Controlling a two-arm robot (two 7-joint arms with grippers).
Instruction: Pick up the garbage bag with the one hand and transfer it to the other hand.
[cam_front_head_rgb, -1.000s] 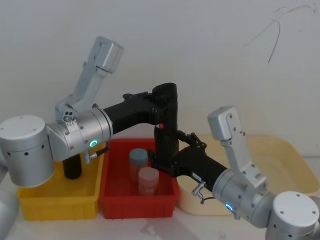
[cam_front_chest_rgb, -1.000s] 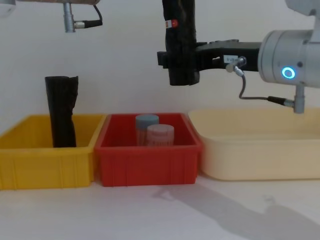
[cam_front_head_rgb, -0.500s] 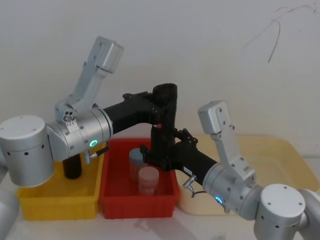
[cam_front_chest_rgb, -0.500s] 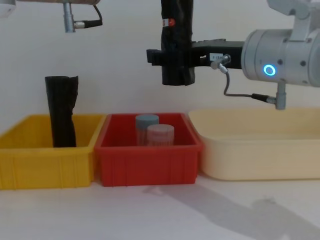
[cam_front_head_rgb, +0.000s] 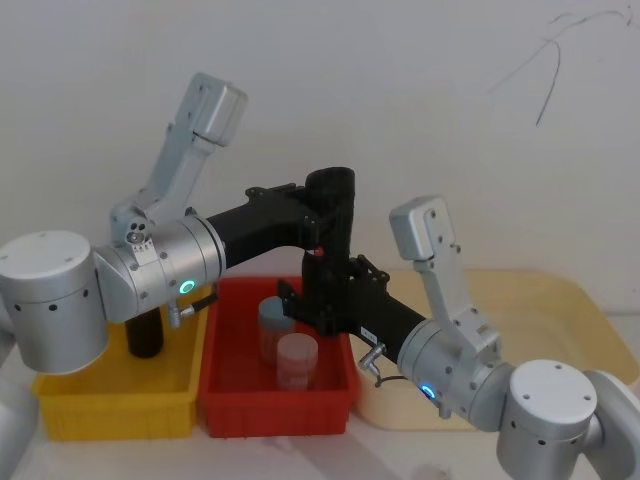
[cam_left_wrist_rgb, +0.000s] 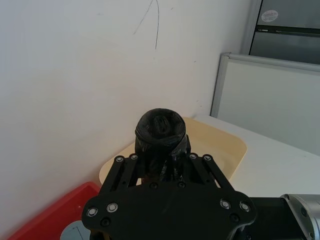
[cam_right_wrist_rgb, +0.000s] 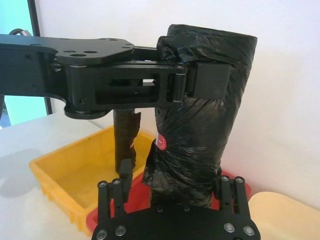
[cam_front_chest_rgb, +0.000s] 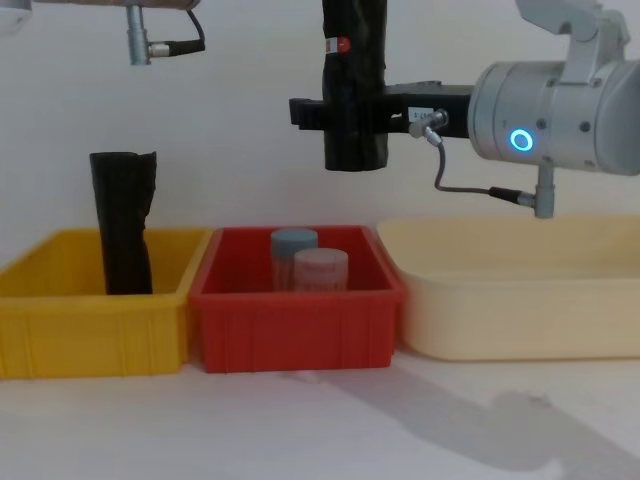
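My right gripper (cam_front_head_rgb: 322, 305), nearest: fingers spread, straddling the lower end of the garbage bag (cam_front_chest_rgb: 354, 90), one finger standing clear of it. The bag is upright in the air above the red bin (cam_front_chest_rgb: 295, 330). My left gripper (cam_front_head_rgb: 328, 205) is clamped on the bag's upper part.

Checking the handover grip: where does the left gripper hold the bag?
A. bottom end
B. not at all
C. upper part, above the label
C: the left gripper clamps the bag above its red label; the right gripper sits at its lower end.
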